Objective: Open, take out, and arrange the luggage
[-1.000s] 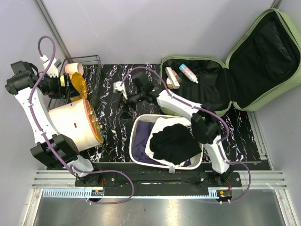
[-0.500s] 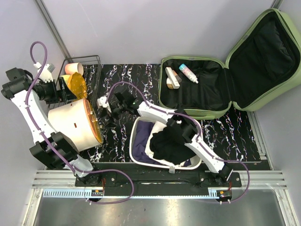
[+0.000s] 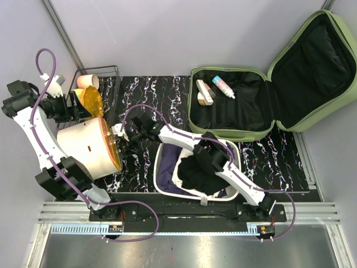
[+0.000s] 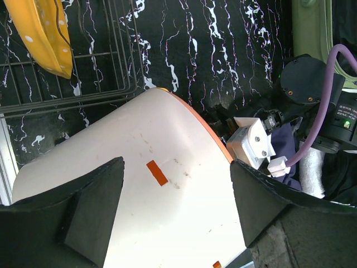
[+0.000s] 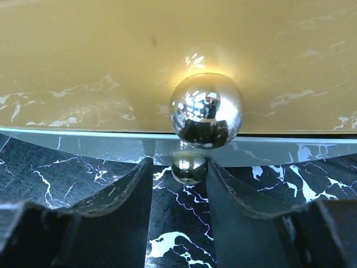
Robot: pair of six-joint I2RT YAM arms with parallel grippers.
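- Luggage logged at far right of table, well apart from both grippers. Unzipped, lid thrown back toward the right wall, black lining exposed.
- Inside base shell: white tube, small box and tan round item under the box, close together near the far-left corner. Bare lining elsewhere.
- Handling, as judged: soft-sided, so expect give in the walls and sag under a one-point pull. Probably light with so little inside.
- Best purchase likely along the green zipper rim of the base, stiffer than the fabric panels.
- For contents: pinch box across its narrow sides. Take tube across its body; round, apt to roll or slip.
- Right arm stretched low across the table to the left, away from luggage, passing over the far-left corner of white bin.
- Right gripper level with chrome knob on amber lid of white drum, seemingly on its side. Jaws parted, one on each side just below the knob, clamping nothing.
- Left arm folded high at the left edge, wrist pointing down.
- Left gripper poised above white drum, jaws spread wide, empty. Wire basket just beyond.
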